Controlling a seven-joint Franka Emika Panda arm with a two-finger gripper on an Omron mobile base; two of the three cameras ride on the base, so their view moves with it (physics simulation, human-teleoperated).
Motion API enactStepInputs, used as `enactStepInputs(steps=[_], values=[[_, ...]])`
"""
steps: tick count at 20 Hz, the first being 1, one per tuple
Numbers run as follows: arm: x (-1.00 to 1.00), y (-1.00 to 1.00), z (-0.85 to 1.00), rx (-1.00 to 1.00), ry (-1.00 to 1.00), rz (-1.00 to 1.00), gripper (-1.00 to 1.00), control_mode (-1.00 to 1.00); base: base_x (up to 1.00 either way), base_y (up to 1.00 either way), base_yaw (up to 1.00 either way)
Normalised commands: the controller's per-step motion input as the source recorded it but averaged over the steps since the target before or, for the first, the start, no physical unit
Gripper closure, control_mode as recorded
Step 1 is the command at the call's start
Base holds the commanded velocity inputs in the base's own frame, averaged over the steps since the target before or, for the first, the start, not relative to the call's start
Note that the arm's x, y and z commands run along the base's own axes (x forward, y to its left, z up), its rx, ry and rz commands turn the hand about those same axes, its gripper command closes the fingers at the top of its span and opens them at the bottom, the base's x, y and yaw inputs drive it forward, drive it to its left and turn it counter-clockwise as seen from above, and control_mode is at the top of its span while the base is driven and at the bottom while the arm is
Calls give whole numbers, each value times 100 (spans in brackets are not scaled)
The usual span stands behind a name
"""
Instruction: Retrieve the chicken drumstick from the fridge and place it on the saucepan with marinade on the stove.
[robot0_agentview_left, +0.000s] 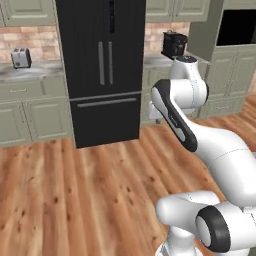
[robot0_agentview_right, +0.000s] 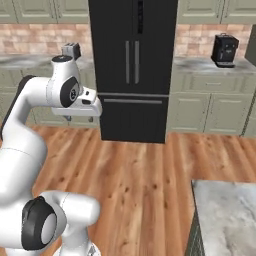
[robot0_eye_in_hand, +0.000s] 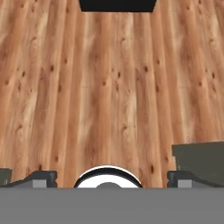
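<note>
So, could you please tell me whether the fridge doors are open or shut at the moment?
Shut. In both base views the fridge shows its two black doors flush, grey handles side by side, and no pale interior visible.

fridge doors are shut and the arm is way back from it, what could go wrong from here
1. The fridge is closed, and its two grey handles sit close together, so the open gripper might catch the wrong one or both.
2. The hand points down at the wooden floor, so it needs a big reorientation before reaching a handle.
3. A grey counter corner lies near the base and could be clipped while driving in.
</note>
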Motion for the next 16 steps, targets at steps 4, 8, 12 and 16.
enactStepInputs(steps=[4, 8, 12, 16], values=[[0, 0, 0, 0, 0, 0, -100, 100, 100, -3, 8], [0, 0, 0, 0, 0, 0, -100, 100, 100, -9, 6], [0, 0, 0, 0, 0, 0, -100, 100, 100, -18, 2], [0, 0, 0, 0, 0, 0, -100, 100, 100, -28, 3]])
